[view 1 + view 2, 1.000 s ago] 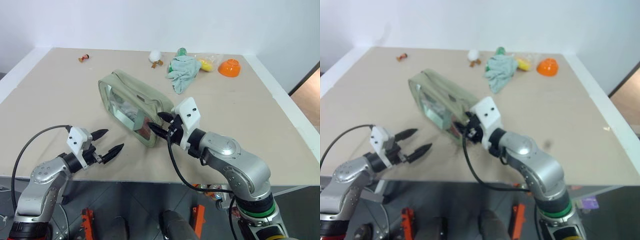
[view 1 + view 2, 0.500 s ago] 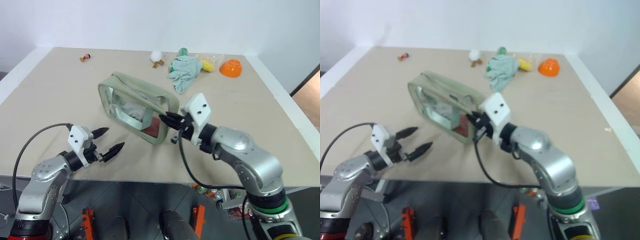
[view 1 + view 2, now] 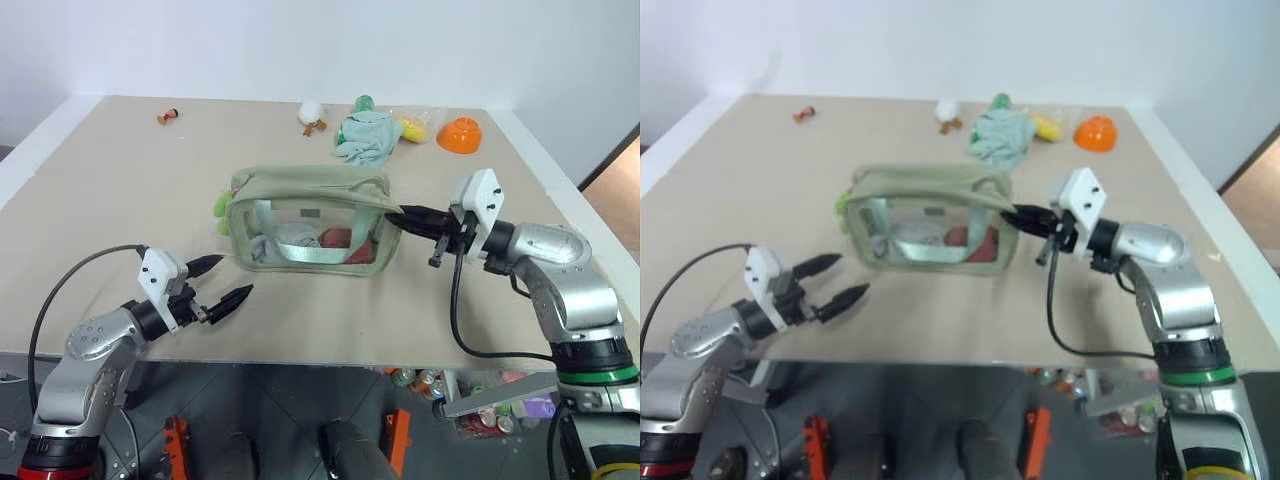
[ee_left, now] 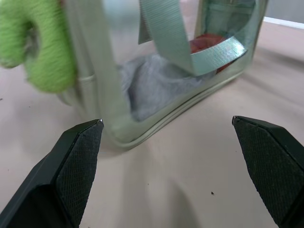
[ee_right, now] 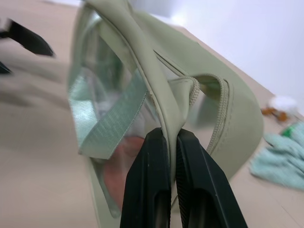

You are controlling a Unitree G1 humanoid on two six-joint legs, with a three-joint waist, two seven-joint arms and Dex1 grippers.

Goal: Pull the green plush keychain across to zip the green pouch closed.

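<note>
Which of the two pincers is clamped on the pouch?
The right pincer, shut on the boxy olive-green fabric pouch's end seam; the left pincer gapes apart from it.

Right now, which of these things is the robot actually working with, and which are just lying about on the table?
In the job:
- green pouch, one end pinched by the shut right claw
- green plush keychain at the pouch's other end
- left claw, open, near that end

Lying about, at the far edge:
- pale mint cloth
- orange bowl
- small white toy
- tiny figure
</note>
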